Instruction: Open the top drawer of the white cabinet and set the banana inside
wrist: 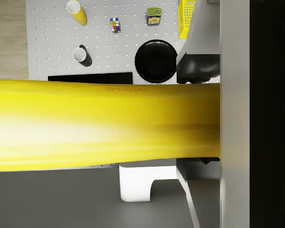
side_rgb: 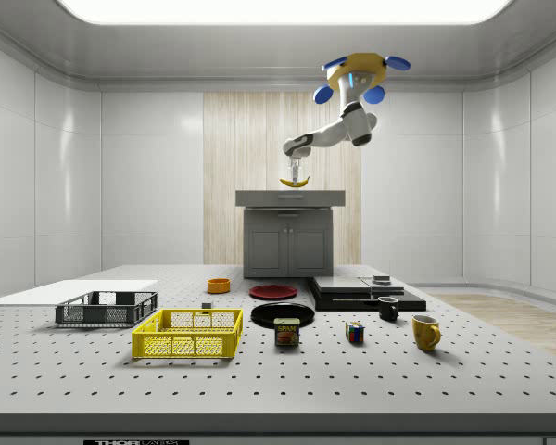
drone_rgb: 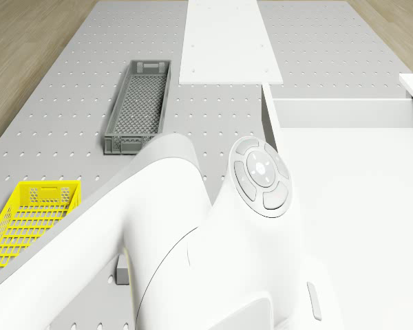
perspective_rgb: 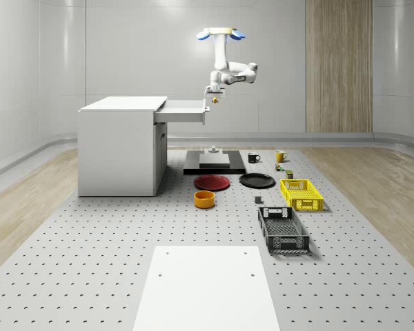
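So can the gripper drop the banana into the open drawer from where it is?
Probably yes. The drone hovers high beside the white cabinet, and the gripper holds the banana just above the front edge of the pulled-out top drawer. Nothing sits between them, though it may need to shift slightly inward.

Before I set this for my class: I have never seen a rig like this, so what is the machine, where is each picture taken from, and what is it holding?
These are simulator renders. The machine is a flying drone carrying a white jointed arm that ends in a two-finger gripper. It hovers beside the white cabinet, whose top drawer is already pulled open.

One camera looks down on the whole scene, one stands at the side, one sits on the drone's body, one on the wrist.

The gripper holds a banana above the open drawer's front edge; it is the wide yellow band in the wrist view.

On the table lie a yellow basket, a grey crate, a red plate, a black plate, an orange bowl and mugs.
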Tool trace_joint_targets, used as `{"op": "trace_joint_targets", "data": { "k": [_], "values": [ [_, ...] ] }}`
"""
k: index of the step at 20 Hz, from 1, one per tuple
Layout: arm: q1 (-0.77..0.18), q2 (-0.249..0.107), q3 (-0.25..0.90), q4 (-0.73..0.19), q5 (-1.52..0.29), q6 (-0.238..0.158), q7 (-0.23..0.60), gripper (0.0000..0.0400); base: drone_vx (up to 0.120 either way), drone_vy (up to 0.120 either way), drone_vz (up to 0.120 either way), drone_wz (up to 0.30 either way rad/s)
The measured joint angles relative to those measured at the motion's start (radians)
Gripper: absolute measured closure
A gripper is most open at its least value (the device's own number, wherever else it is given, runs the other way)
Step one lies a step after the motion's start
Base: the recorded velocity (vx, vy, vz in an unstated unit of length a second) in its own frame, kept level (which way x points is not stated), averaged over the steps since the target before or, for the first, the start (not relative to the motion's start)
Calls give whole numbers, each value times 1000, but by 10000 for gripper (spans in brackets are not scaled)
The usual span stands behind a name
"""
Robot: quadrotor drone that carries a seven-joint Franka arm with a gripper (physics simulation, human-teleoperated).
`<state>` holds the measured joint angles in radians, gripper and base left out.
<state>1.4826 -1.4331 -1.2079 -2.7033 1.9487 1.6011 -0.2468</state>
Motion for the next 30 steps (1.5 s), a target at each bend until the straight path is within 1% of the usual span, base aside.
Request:
{"op": "trace_joint_targets", "data": {
  "k": [3, 28, 30],
  "values": [
    [0, 0, 0, 0, 0, 0, 0, 199, 0, -120, 93, 0],
    [0, 1, 0, 0, 0, -1, 0, 199, 0, -120, 0, 0],
    [0, 1, 0, 0, 1, -1, 0, 199, 0, -120, -120, 0]
  ]
}}
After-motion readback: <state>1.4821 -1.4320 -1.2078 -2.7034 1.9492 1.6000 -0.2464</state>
